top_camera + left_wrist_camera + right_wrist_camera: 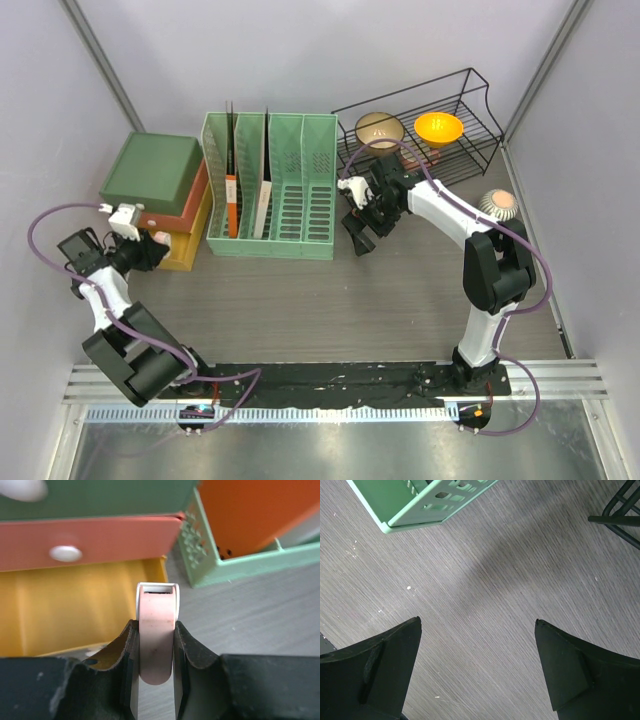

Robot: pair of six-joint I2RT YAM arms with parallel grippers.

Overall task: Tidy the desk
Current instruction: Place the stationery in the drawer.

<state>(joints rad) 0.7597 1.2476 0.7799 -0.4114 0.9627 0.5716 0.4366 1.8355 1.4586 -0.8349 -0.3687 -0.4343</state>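
Your left pincer (156, 626) is pinched narrow on a smooth, pale pink block (157, 650) with a white capped end. It sits left of the green file rack (270, 185), right at the front corner of the open yellow drawer (65, 610). Above that drawer is a red drawer (90, 540) with a round white knob, under a green top.

The slotted plastic rack holds an orange folder (231, 205) and a white one (262, 205), both upright in its left slots.

Right of the rack, a black wire shelf (470, 110) carries a beige bowl (380, 128) and an orange bowl (438, 127).

Your right pincer (477, 625) hangs just right of the rack with its jaws spread wide and nothing between them. Below it is the table (400, 300), dark grey-brown wood grain spreading under and in front of the rack.
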